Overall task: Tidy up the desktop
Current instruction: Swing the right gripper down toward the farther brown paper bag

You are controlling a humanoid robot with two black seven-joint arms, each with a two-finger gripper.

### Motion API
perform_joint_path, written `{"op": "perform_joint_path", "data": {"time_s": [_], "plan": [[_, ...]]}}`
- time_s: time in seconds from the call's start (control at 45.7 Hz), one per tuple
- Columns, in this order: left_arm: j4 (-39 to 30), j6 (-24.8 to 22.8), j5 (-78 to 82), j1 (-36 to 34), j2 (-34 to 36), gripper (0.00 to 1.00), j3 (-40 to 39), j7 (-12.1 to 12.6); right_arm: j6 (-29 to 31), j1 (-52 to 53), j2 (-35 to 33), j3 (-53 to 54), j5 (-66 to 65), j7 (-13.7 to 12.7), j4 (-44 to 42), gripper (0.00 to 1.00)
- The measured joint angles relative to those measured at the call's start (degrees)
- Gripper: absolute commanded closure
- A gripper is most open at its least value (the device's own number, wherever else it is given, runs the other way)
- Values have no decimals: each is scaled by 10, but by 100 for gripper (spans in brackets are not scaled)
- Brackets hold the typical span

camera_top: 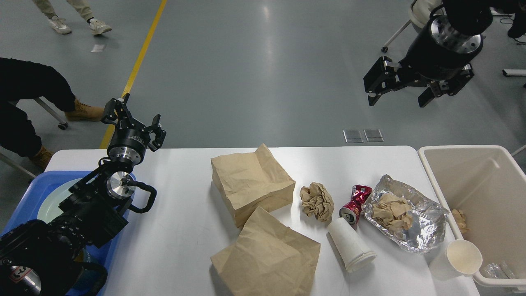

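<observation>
The white desktop [181, 205] holds two brown paper bags [250, 185] [267, 255], a crumpled paper ball [317, 200], a crushed red can [356, 202], a fallen white cup [350, 244], a foil wrapper [404, 213] with crumpled paper in it, and an upright white cup [460, 259] at the right edge. My left gripper [132, 119] is open and empty above the desktop's back left corner. My right gripper [397, 93] is open and empty, high over the floor behind the desktop's right end.
A beige bin [427, 164] stands at the desktop's right end with some scraps inside. A blue tray [28, 193] with a pale plate sits at the left under my left arm. A seated person's legs [33, 94] and an office chair are on the floor beyond.
</observation>
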Motion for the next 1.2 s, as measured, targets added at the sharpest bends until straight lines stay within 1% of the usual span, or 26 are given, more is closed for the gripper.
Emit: {"op": "perform_joint_path", "data": {"time_s": [0.197,0.416,0.7,1.029,1.094,1.204], "plan": [[0,0,0,0,0,4,0,0,2,15,7,-6,-1,0,-2,0],[0,0,0,0,0,4,0,0,26,32,9,-8,-3,-5,9,0],[0,0,0,0,0,4,0,0,28,79,4,-10,-17,-5,8,0],[0,0,0,0,0,4,0,0,28,92,12,-16,-64,-6,8,0],[0,0,0,0,0,4,0,0,28,91,9,-17,-72,-6,8,0],[0,0,0,0,0,4,0,0,28,85,-14,-24,-80,-6,8,0]]}}
